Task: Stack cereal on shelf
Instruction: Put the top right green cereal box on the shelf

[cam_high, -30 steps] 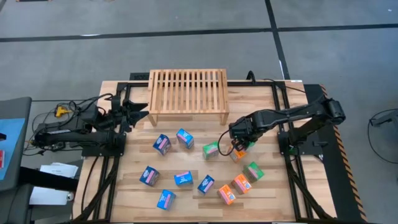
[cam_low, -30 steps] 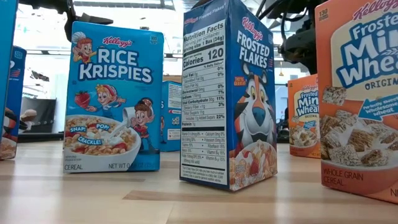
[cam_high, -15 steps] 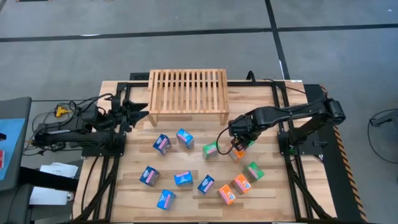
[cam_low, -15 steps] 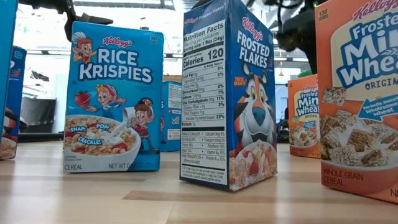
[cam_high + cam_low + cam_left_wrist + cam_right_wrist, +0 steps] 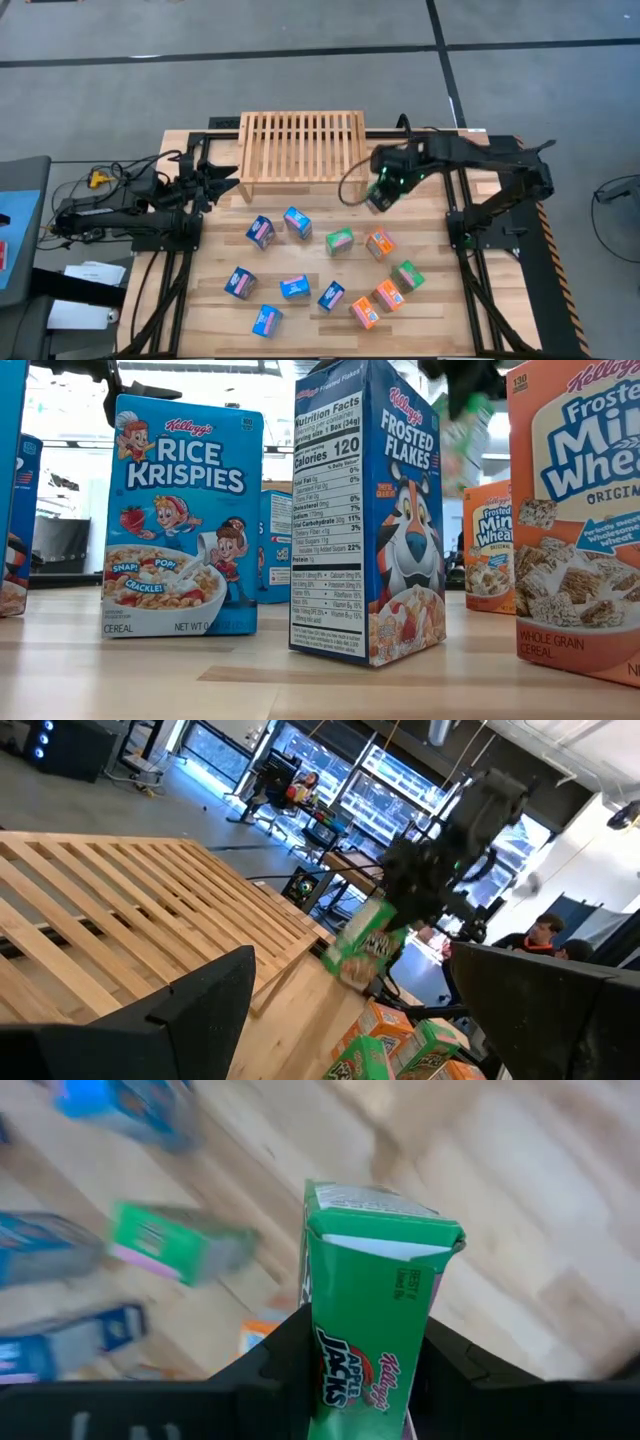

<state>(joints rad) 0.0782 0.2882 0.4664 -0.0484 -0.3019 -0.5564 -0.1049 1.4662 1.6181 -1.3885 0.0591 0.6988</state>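
The green cereal box point(image 5: 370, 1310) stands lengthwise out of the right gripper point(image 5: 383, 192), its top flap end pointing towards the wrist. The fingers are clamped on its sides, holding it in the air just beside the shelf point(image 5: 300, 145). Below lie other boxes point(image 5: 340, 241). The left gripper point(image 5: 222, 180) waits open, far across.

Rack far-centre, boxes scattered nearer.
Shelf point(image 5: 302, 152) at table's point(image 5: 500, 320) far middle; held cereal box point(image 5: 381, 195) raised just right of it, in right gripper point(image 5: 383, 190); loose boxes point(image 5: 300, 262) on tabletop nearer; left gripper point(image 5: 222, 180) left of shelf.
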